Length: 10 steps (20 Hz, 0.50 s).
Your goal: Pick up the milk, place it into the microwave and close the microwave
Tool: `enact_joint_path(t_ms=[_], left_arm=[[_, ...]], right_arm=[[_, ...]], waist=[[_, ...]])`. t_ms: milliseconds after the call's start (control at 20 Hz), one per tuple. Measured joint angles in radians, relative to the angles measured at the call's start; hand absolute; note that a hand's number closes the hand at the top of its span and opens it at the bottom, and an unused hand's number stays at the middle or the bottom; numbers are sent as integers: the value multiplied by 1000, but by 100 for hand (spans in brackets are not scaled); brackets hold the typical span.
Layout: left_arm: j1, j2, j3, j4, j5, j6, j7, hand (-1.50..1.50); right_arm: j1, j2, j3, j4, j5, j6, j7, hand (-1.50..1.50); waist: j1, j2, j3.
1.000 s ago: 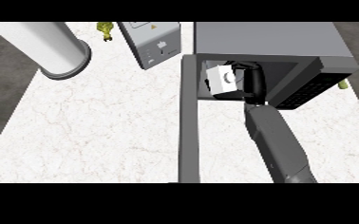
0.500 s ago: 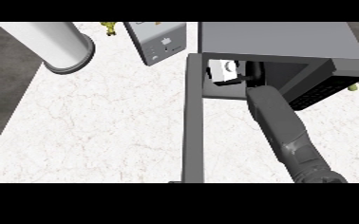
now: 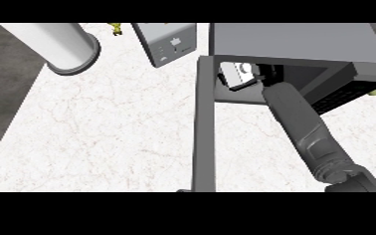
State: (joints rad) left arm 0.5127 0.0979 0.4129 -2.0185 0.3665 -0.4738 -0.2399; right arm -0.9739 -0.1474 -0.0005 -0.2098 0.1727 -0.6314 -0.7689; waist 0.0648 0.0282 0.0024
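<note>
One robot hand [image 3: 266,73], the right, has carried the milk [image 3: 236,74] deeper into the microwave [image 3: 294,40] and, as far as the shadow allows, still grasps it. Release comes next, then the open door [image 3: 206,129] needs shutting.

Open door [image 3: 204,129] beside microwave [image 3: 294,40] mouth

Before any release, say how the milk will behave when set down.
The milk looks boxy and flat-sided, so it probably stays stiff and won't roll. It seems tilted in the right hand inside the microwave, so it may tip if released off its base.
</note>
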Motion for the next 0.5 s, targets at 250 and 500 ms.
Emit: enact_joint_path(t_ms=[250,500], left_arm=[[-21,-6,-11,15,-16,5,1,-150],[-35,0,-10,30,-21,-2,-3,-150]], right_arm=[[-12,-15,-41,41,-9,-52,2,150],[-27,-34,-81,74,-26,-82,19,150]], waist=[[12,12,3],[29,18,4]])
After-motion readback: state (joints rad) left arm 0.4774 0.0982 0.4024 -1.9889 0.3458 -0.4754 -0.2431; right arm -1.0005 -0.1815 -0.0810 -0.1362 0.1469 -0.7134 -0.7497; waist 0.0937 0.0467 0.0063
